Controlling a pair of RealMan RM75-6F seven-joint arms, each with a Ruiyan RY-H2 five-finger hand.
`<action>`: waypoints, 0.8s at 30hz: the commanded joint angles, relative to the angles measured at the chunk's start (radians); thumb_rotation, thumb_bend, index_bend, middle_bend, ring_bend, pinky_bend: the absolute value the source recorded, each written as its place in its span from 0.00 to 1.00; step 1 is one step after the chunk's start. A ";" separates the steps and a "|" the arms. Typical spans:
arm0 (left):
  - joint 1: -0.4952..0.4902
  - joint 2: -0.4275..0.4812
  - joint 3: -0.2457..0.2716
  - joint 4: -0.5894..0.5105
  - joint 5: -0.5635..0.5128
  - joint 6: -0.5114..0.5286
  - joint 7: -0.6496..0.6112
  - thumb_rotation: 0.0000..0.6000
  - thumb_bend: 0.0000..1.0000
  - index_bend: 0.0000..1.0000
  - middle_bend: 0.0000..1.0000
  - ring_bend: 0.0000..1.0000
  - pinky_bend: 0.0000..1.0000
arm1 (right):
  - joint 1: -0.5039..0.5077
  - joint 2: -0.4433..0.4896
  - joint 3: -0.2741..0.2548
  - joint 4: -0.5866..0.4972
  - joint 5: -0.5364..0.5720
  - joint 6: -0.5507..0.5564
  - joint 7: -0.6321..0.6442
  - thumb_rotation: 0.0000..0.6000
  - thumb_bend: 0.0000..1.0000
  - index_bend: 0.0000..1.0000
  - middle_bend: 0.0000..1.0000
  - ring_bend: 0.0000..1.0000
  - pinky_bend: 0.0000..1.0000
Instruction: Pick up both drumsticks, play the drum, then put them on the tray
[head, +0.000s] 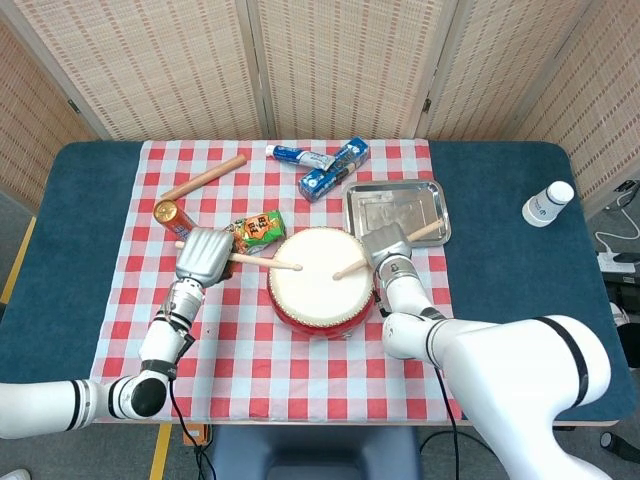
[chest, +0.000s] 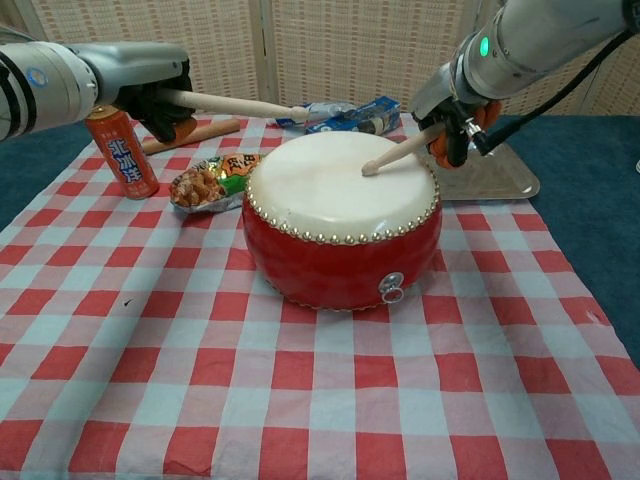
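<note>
Both pickups looked done: the left hand (chest: 160, 88) and right hand (chest: 450, 115) each gripped a drumstick (chest: 235, 104) mid-beat over the drum (chest: 340, 215), while the tray (head: 362, 228) waited near the table's far edge.

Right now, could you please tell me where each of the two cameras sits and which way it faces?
Head view: mounted high, looking steeply down on the whole table; shows both arms, the left robot hand and right robot hand, each holding a drumstick over the drum.
Chest view: mounted low at the table's near edge, looking forward across the checked cloth at the drum's side; the arms enter from the upper corners.
Shared: the drum, both drumsticks, the tray, the can, the snack bag.
</note>
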 joint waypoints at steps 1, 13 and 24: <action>-0.017 -0.050 0.020 0.033 -0.016 -0.030 0.031 1.00 0.57 1.00 1.00 1.00 1.00 | -0.007 0.096 0.065 -0.067 -0.063 0.032 0.038 1.00 0.69 1.00 1.00 1.00 1.00; -0.027 -0.084 0.033 0.071 -0.046 0.010 0.081 1.00 0.57 1.00 1.00 1.00 1.00 | -0.048 0.003 0.037 -0.019 -0.020 0.056 -0.094 1.00 0.69 1.00 1.00 1.00 1.00; -0.050 -0.147 0.059 0.111 -0.067 -0.043 0.114 1.00 0.57 1.00 1.00 1.00 1.00 | -0.073 0.139 0.176 -0.120 -0.069 0.092 -0.051 1.00 0.70 1.00 1.00 1.00 1.00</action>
